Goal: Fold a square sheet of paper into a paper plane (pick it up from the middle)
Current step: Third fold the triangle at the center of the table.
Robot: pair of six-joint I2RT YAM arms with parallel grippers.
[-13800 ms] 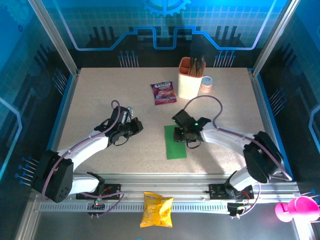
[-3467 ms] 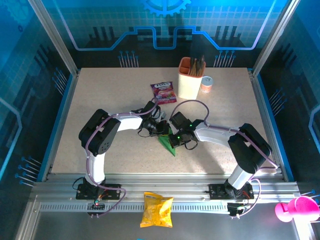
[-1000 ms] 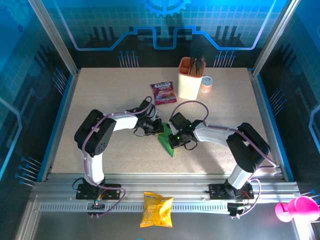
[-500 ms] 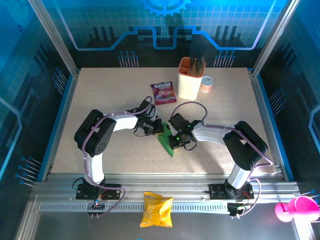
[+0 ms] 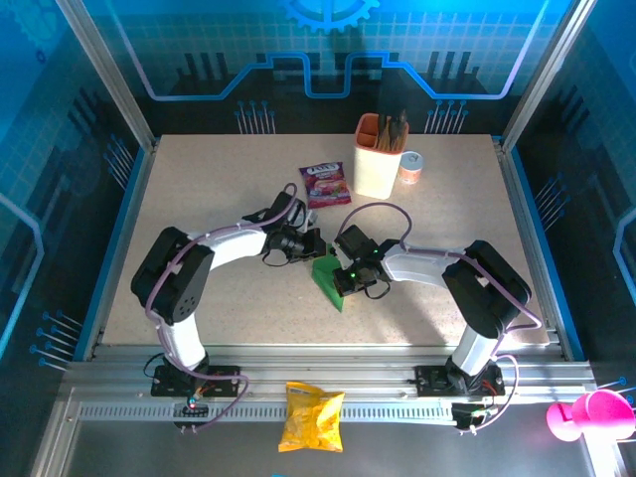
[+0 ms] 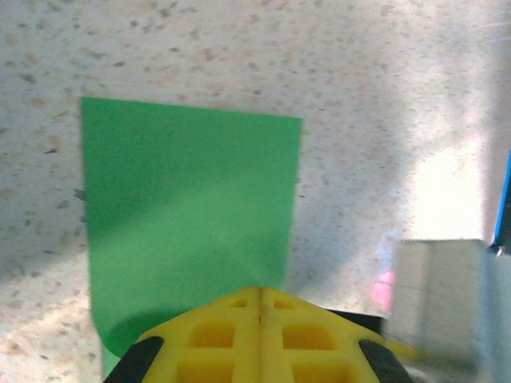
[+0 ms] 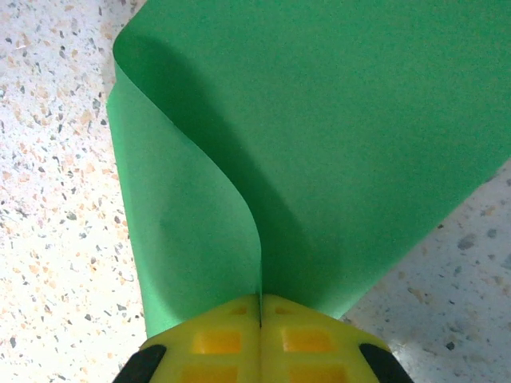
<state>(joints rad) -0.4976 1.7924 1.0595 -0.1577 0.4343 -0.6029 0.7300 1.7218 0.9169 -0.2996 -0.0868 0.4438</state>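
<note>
The square sheet of paper [image 5: 326, 280] is bright green, folded into a pointed shape at the table's middle between both arms. My right gripper [image 5: 345, 275] is shut on it. In the right wrist view a curled fold of the paper [image 7: 192, 207] rises straight out from between the yellow fingertips [image 7: 260, 298]. My left gripper [image 5: 312, 247] sits at the paper's far left end, jaws shut. In the left wrist view its closed tips [image 6: 259, 291] lie over the near edge of a flat green panel [image 6: 192, 207], and no paper shows between them.
A purple snack sachet [image 5: 324, 185] lies just beyond the grippers. To the right of it stand a cream holder [image 5: 376, 159] and a small can [image 5: 409, 167]. A yellow crisp bag [image 5: 311, 415] lies on the front rail and a pink object [image 5: 586, 412] sits at the lower right.
The left arm's elbow has swung in to the right and its gripper has edged right along the paper's far end. The paper now looks folded. The right gripper has moved down and closed.
</note>
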